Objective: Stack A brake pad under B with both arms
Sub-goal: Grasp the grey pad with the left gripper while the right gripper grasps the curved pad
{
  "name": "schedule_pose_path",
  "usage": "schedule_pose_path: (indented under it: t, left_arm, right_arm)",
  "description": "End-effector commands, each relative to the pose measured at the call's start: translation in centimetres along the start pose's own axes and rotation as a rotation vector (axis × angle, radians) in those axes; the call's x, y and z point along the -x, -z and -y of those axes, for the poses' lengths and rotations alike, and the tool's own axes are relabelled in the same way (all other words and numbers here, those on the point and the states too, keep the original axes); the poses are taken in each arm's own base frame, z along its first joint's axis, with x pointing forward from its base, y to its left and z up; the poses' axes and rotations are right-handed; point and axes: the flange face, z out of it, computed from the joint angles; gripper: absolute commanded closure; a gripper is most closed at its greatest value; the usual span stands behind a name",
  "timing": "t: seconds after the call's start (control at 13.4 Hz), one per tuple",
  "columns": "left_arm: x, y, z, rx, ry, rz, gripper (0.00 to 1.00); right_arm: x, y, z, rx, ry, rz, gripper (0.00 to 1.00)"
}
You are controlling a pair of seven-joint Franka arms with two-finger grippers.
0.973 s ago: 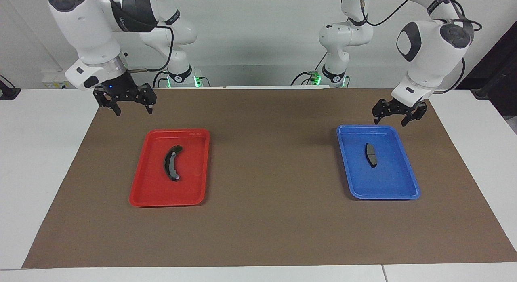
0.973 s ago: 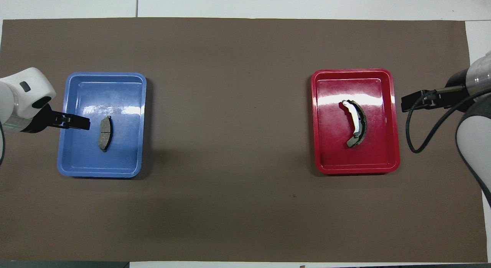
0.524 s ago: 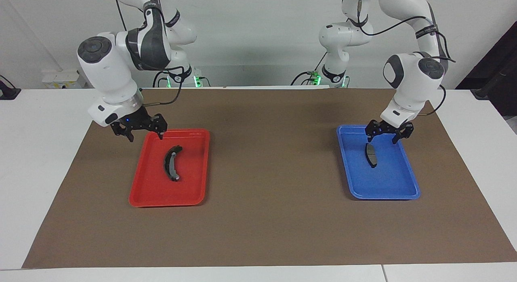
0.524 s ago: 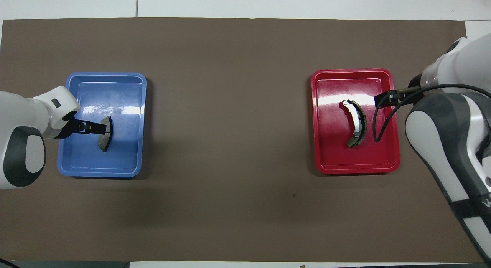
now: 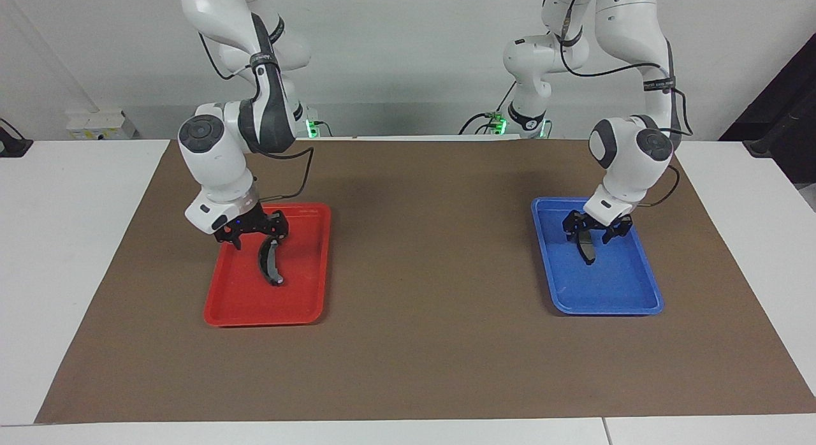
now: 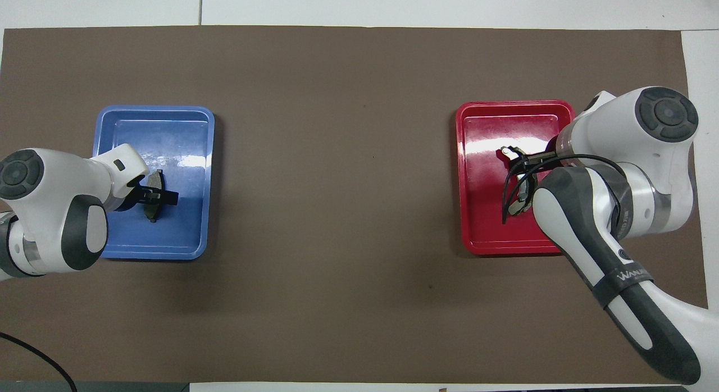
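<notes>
The A brake pad (image 5: 586,247) lies flat in the blue tray (image 5: 628,292) toward the left arm's end of the surface; B (image 5: 270,262), the longer crescent with a light-grey strip, lies in the red tray (image 5: 255,308) toward the right arm's end. The two trays are well apart on the brown mat (image 5: 421,241).

I judge both pads stiff, dense and heavier than their size suggests, with a dull friction face that should hold well between fingers. A is short and nearly straight, so I would pinch it across its width at mid-length. B is curved; a hold across the middle of the arc should keep it from swinging, whereas an end hold would let it tilt. A is to go down first, with B on top.

The left tool (image 5: 591,230) is low inside the blue tray, its fingers spread on either side of A's middle, not visibly closed on it. The right tool (image 5: 253,233) is above the red tray over B's end nearer the robots, fingers likewise spread.

In the overhead view the right arm's forearm and cable cover much of B, and the left arm's wrist hides part of A. I cannot tell from either view whether any left fingertip touches pad or tray floor.
</notes>
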Motion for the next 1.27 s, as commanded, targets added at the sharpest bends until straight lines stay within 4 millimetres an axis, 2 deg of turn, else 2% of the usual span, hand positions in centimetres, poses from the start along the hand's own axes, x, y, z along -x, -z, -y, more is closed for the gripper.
schedule_pose_path:
  t: [0.0, 0.07, 0.22, 0.3, 0.37, 0.52, 0.67, 0.82, 1.12, 1.2]
  left_arm:
    - [0.3, -0.4, 0.3, -0.005, -0.006, -0.011, 0.04]
    - [0.3, -0.4, 0.3, -0.004, -0.008, -0.007, 0.16]
    - [0.5, -0.5, 0.5, -0.001, -0.007, 0.011, 0.69]
    - [0.8, -0.6, 0.9, 0.001, 0.000, 0.034, 0.89]
    - [0.9, -0.6, 1.2, 0.002, 0.008, 0.043, 0.99]
    - [0.8, -0.5, 1.2, 0.001, 0.006, 0.038, 0.99]
    - [0.5, -0.2, 1.2, -0.001, 0.006, 0.029, 0.99]
    - [-0.8, 1.8, 1.7, -0.003, 0.012, 0.020, 0.99]
    - [-5.1, 10.9, 2.0, 0.009, 0.018, 0.042, 0.99]
    - [-6.0, 13.5, 1.3, 0.043, 0.032, 0.033, 0.99]
  right_arm:
    - [0.4, -1.4, -0.4, -0.013, -0.005, -0.007, 0.08]
    - [0.6, -2.2, -0.5, -0.013, -0.005, -0.004, 0.09]
    - [0.4, -4.1, -0.3, -0.011, -0.004, 0.016, 0.13]
    - [0.2, -5.0, -0.2, -0.011, 0.000, 0.015, 0.13]
    - [0.2, -5.6, -0.4, -0.010, -0.001, 0.022, 0.13]
    - [0.2, -6.8, -0.6, -0.010, -0.004, 0.039, 0.17]
    - [0.2, -6.8, -0.6, -0.010, -0.004, 0.039, 0.23]
    - [0.2, -6.8, -0.6, -0.010, -0.002, 0.039, 0.32]
    - [0.2, -6.8, -0.8, -0.010, 0.010, 0.039, 0.44]
    - [0.3, -6.8, -0.8, -0.010, 0.010, 0.041, 0.47]
